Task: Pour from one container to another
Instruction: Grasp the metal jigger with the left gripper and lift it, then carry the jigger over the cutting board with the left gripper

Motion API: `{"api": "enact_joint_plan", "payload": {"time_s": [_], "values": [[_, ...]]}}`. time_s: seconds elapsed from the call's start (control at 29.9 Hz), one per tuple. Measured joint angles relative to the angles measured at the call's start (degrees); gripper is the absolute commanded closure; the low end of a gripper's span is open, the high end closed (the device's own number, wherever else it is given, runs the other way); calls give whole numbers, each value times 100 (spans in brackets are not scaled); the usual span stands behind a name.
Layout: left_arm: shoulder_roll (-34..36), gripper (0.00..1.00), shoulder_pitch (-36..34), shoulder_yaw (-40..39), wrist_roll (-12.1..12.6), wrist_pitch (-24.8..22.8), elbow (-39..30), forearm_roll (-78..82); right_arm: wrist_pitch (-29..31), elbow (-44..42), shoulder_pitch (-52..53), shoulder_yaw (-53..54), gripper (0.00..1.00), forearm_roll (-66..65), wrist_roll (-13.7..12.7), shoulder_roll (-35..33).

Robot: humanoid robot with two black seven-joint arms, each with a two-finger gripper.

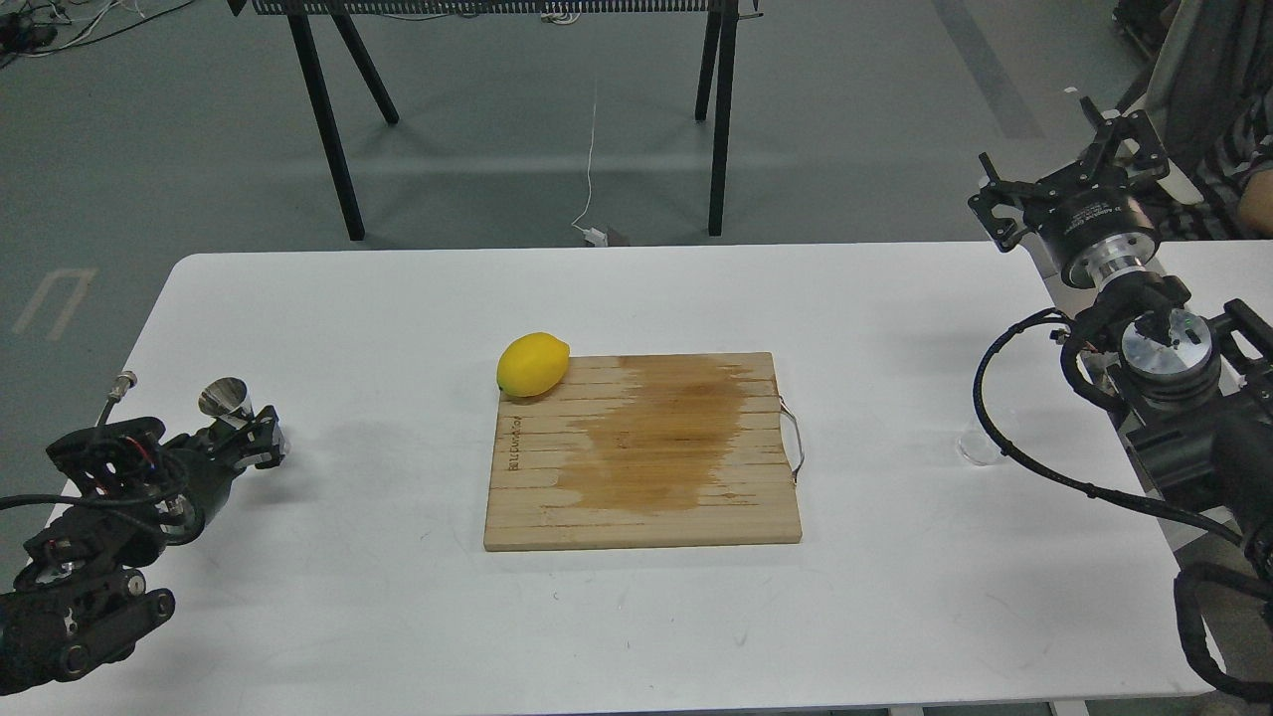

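The steel jigger (225,398) is at the table's left edge; only its upper cone shows, rising above the fingers of my left gripper (251,438), which looks shut around the jigger's lower half just above the table. The tiny clear cup (977,447) stands on the table at the far right, partly behind a black cable of my right arm. My right gripper (1059,169) is raised well above and behind the cup, past the table's right rear corner. Its fingers are spread, with nothing between them.
A wooden cutting board (642,452) with a damp stain and a metal handle lies mid-table. A yellow lemon (533,364) rests on its rear left corner. The white table (398,298) ends close behind. A black stand's legs are beyond; a person sits at far right.
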Motion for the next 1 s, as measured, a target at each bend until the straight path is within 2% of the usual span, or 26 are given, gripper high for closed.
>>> {"api": "enact_joint_plan", "payload": {"time_s": [0.13,0.5,0.8,1.0], "values": [[0,100,0,14,-17,-5,0,0,-10,-3,9,2,1,0,0,-6],[278,100,9,-18,-46,201,-200,27,-14,-9,10,6,1,0,1,-7],[1370,100,-553,-27,-38,467,-1449,330,-23,-61,77,1,1,-2,9,-16],[2011,100,-1363,-8,23,453,-2787,909,-23,-355,77,-15,1,-25,-29,34]]}}
